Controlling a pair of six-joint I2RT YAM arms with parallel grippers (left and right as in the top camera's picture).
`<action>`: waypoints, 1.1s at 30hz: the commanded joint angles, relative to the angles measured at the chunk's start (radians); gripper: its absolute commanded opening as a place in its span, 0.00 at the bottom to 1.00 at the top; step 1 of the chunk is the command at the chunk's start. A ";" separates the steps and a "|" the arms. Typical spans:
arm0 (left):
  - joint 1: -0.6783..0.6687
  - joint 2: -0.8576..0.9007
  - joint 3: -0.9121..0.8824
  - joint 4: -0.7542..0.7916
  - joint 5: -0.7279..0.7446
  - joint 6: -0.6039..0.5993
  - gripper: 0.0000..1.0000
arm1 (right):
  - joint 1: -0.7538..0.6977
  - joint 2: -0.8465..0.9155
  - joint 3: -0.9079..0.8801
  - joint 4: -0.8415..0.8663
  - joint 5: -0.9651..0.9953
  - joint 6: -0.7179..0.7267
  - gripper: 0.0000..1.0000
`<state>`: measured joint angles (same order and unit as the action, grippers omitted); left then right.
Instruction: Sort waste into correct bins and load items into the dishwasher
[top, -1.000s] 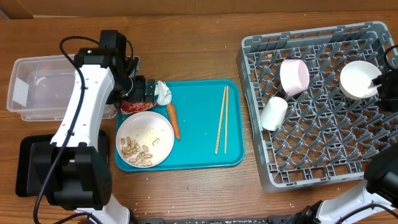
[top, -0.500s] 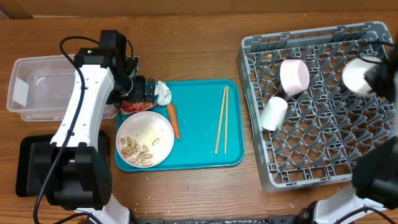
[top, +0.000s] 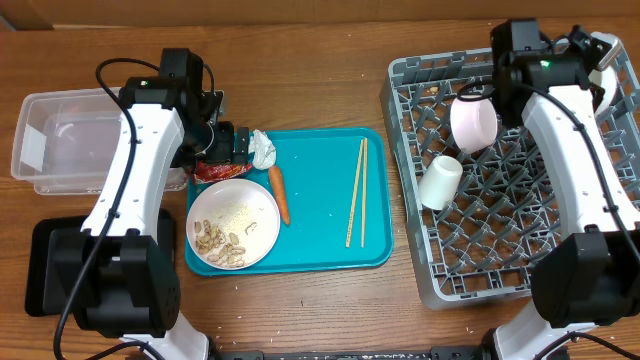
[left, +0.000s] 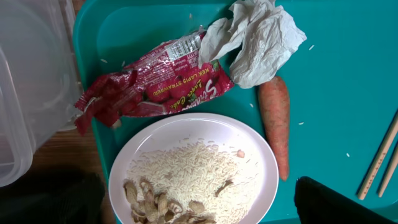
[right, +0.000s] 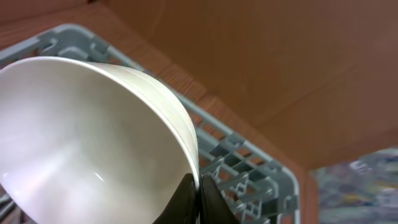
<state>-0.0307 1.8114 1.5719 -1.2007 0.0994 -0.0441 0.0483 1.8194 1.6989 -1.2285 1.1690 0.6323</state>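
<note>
My left gripper (top: 224, 144) hangs open over the teal tray's left end, its fingers (left: 193, 202) over the red wrapper beside the white plate (left: 193, 165) of rice crumbs and peanut shells (left: 163, 206). The red wrapper (left: 149, 87), crumpled tissue (left: 261, 38) and carrot (left: 275, 121) lie just beyond the plate. My right gripper (right: 199, 186) is shut on the rim of a white bowl (right: 87, 137), held above the far right corner of the grey dish rack (top: 520, 255); the bowl also shows in the overhead view (top: 610, 58). A pink bowl (top: 472, 120) and a cup (top: 440, 182) sit in the rack.
The clear tub (top: 60, 140) stands at the far left, and the black tray (top: 45, 265) lies in front of it. Wooden chopsticks (top: 356, 190) lie on the teal tray (top: 320, 250). A cardboard wall runs behind the rack.
My right arm has swung in over the rack and carried the white bowl from the rack's right side up to its far right corner. The left arm has not moved.
</note>
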 joint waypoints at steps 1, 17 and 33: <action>0.004 0.016 0.016 0.001 -0.006 0.022 1.00 | -0.003 0.023 -0.011 0.000 0.131 0.001 0.04; 0.004 0.016 0.016 0.001 -0.006 0.022 1.00 | 0.020 0.173 -0.064 -0.031 0.184 -0.038 0.04; 0.004 0.016 0.016 0.001 -0.006 0.022 1.00 | 0.080 0.241 -0.064 -0.090 0.305 -0.037 0.04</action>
<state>-0.0307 1.8118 1.5719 -1.2007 0.0994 -0.0441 0.1368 2.0525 1.6348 -1.3205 1.3903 0.5900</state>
